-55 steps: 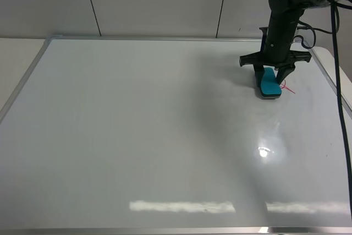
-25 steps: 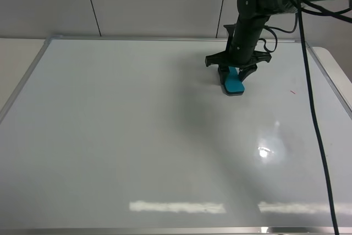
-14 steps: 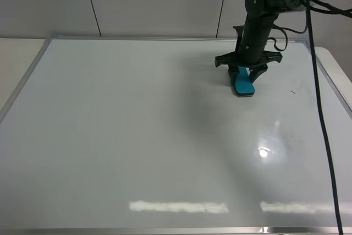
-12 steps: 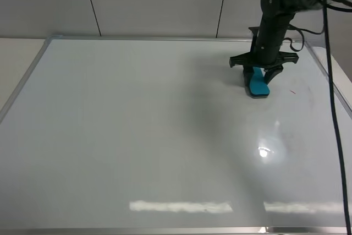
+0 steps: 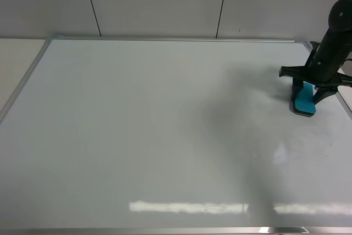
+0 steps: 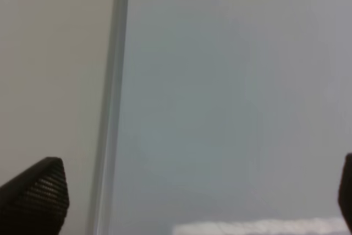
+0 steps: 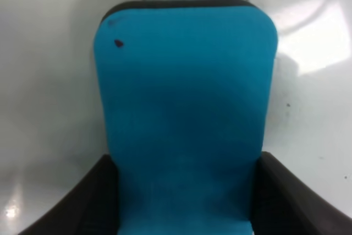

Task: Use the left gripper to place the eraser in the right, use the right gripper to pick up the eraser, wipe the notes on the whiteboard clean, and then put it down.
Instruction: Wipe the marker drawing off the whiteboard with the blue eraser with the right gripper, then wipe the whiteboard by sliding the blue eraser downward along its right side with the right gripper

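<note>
Eraser (image 5: 303,103) is clamped in the right hand (image 5: 309,93), pressed on the whiteboard (image 5: 137,136) near its 3 o'clock edge. No red notes visible, so wiping looks done imo. Next = set it down, let go. Left hand (image 6: 187,202) is spread wide, empty, over the frame (image 6: 113,108). Nothing's in the way afaict.

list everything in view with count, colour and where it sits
glossy white whiteboard with silver metal frame: 1, white, fills most of the scene
teal-blue oblong eraser: 1, teal with a dark underside, flat on the board near its right edge
beige tabletop: 1, beige, left of the board
grey panelled wall: 1, grey, behind the board
right gripper: 1, black, closed on the eraser
left gripper: 1, black, open and empty over the board's framed edge
</note>
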Controlling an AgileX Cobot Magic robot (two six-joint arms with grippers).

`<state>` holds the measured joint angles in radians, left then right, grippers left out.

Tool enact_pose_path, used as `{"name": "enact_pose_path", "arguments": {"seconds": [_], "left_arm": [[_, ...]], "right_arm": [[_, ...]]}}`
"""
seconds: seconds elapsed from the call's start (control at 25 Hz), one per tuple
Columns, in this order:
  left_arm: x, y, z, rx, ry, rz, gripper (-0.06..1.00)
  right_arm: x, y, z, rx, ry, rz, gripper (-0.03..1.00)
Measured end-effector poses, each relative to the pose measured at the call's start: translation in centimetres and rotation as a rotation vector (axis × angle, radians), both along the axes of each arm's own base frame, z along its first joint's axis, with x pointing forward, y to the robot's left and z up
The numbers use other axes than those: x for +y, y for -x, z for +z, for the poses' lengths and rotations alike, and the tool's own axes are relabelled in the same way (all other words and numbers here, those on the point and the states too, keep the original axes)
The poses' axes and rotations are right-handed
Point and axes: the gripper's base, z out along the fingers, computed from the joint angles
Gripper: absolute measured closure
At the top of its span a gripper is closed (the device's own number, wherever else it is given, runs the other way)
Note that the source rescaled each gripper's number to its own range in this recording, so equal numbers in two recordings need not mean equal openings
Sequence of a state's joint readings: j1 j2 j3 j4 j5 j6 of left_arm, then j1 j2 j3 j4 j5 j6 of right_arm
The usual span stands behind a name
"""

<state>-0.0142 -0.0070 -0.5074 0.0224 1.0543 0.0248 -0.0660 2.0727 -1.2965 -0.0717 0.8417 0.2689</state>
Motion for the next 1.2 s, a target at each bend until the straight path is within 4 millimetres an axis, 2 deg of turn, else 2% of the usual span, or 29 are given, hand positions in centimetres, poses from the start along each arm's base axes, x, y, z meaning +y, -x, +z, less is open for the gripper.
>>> {"name": "enact_pose_path", "arguments": {"seconds": [0.12, 0.28, 0.36, 0.6, 0.72, 0.88, 1.0, 1.16, 1.2], "left_arm": [[0.0, 0.0, 0.0, 0.000, 0.000, 0.000, -0.05], [0.0, 0.0, 0.0, 0.000, 0.000, 0.000, -0.05], [0.0, 0.0, 0.0, 0.000, 0.000, 0.000, -0.05], [0.0, 0.0, 0.0, 0.000, 0.000, 0.000, -0.05], [0.0, 0.0, 0.0, 0.000, 0.000, 0.000, -0.05], [0.0, 0.0, 0.0, 0.000, 0.000, 0.000, -0.05], [0.0, 0.0, 0.0, 0.000, 0.000, 0.000, -0.05], [0.0, 0.0, 0.0, 0.000, 0.000, 0.000, -0.05], [0.0, 0.0, 0.0, 0.000, 0.000, 0.000, -0.05]], "right_arm": [[0.4, 0.2, -0.1, -0.016, 0.000, 0.010, 0.93], [2.6, -0.1, 0.1, -0.034, 0.026, 0.100, 0.93], [5.0, -0.4, 0.4, -0.044, 0.017, 0.169, 0.93], [14.7, -1.0, 1.4, -0.110, -0.064, 0.384, 0.93], [17.5, -0.9, 1.8, -0.129, -0.089, 0.436, 0.93], [19.2, -0.2, 2.6, -0.118, -0.091, 0.481, 0.93], [20.4, 0.8, 4.8, -0.135, -0.091, 0.525, 0.93], [21.1, 2.9, 9.6, -0.231, -0.113, 0.546, 0.93], [21.1, 3.5, 10.3, -0.240, -0.114, 0.543, 0.93]]}}
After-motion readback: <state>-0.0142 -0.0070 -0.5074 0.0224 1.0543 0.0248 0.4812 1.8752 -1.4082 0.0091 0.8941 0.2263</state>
